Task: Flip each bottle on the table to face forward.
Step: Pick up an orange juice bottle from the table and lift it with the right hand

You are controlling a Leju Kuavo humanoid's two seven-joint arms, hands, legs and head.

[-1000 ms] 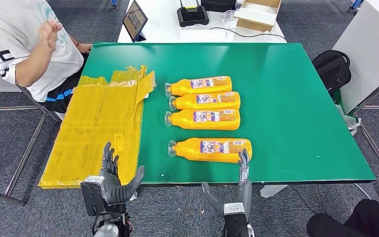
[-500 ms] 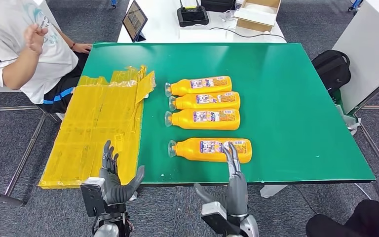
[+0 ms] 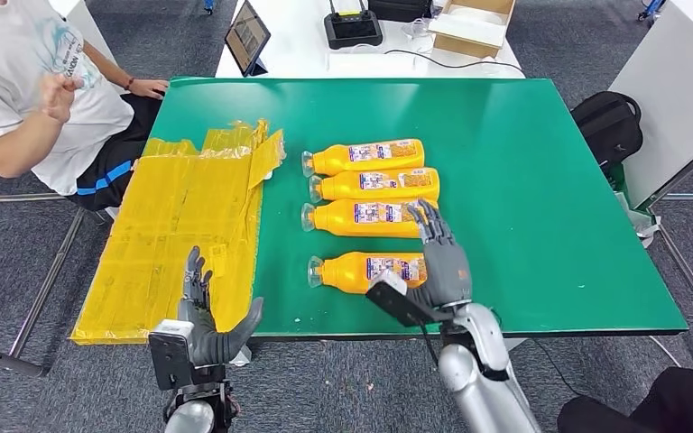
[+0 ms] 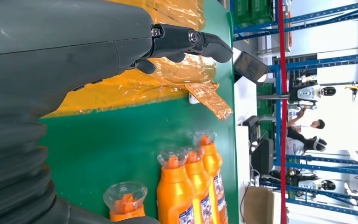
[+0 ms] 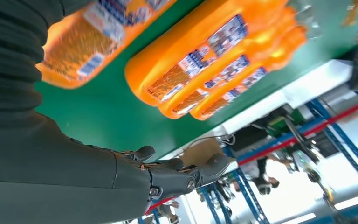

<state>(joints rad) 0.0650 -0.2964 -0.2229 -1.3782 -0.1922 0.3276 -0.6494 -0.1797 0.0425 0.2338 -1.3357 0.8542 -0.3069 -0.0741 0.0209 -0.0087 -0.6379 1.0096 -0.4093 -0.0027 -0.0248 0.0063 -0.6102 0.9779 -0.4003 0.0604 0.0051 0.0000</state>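
Several orange bottles lie on their sides on the green table (image 3: pixel 550 216), caps to the left and labels up. Three sit close together: far (image 3: pixel 365 156), middle (image 3: pixel 374 184), near (image 3: pixel 370 217). A fourth bottle (image 3: pixel 356 271) lies alone by the front edge. My right hand (image 3: pixel 439 257) hovers over its base end with fingers spread, holding nothing. My left hand (image 3: pixel 203 329) is open above the front edge, its fingers over the yellow sheet. The left wrist view shows the lone bottle's cap (image 4: pixel 126 198) and the grouped bottles (image 4: pixel 175 196). In the right wrist view the lone bottle (image 5: pixel 88 42) is blurred.
A crumpled yellow plastic sheet (image 3: pixel 180 244) covers the table's left side and hangs over its edge. A person (image 3: pixel 45 90) sits at the far left. Behind stands a white table with a tablet (image 3: pixel 248 36) and a cardboard box (image 3: pixel 474 23). A black backpack (image 3: pixel 609 122) lies at the right.
My right hand has moved forward over the lone bottle's base end. The person's raised arm has shifted. My left hand has stayed put.
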